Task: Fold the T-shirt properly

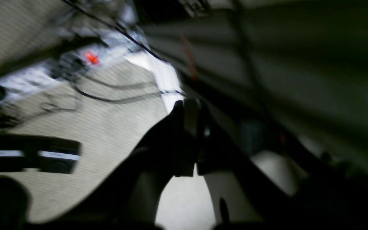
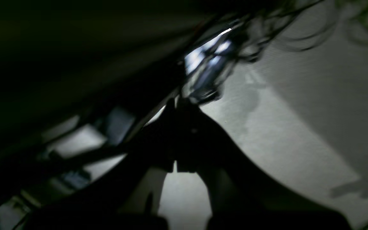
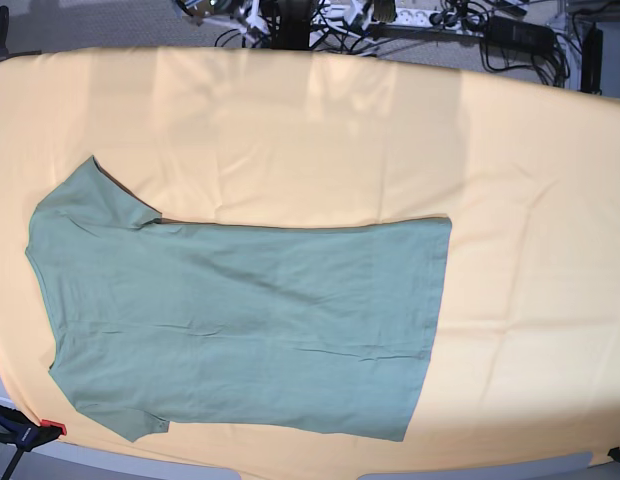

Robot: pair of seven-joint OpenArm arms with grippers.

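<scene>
The T-shirt [image 3: 240, 325] lies flat on the yellow-orange cloth [image 3: 510, 150], clear of the left gripper [image 1: 188, 110] and right gripper [image 2: 176, 107], both closed on nothing.

Left claw [image 1: 188, 140]: black, blurred, curved finger silhouettes. Right claw [image 2: 176, 137]: same dark, tapered shape.

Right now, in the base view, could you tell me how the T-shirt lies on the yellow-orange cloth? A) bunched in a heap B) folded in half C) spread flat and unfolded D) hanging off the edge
C: the T-shirt lies spread flat on the yellow-orange cloth, both sleeves out, no fold made.
</scene>
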